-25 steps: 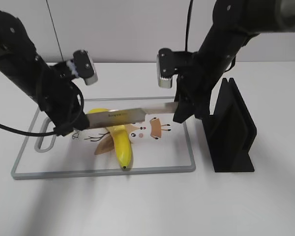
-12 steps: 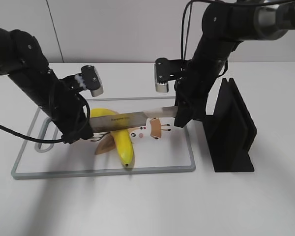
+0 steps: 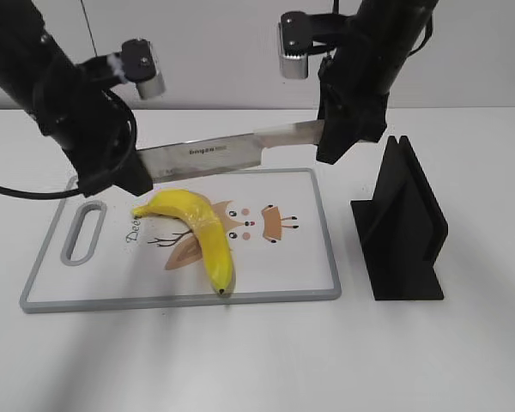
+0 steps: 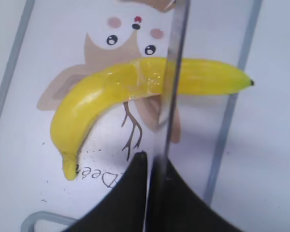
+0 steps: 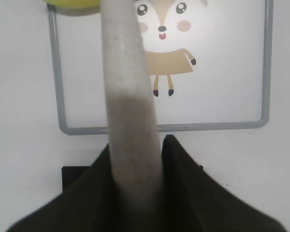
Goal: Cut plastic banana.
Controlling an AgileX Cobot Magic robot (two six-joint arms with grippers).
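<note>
Plastic banana (image 3: 199, 232) lies below knife (image 3: 223, 153), untouched

A glossy bright-yellow curved plastic banana (image 3: 197, 230) with a dark tip lies on a white, grey-rimmed cutting board (image 3: 322, 257) printed with brown cartoon animals; the knife blade (image 3: 223, 152) is silver.

Both end effectors hold a knife (image 3: 227, 153) (blade level) above the plastic banana (image 3: 199, 233).
</note>
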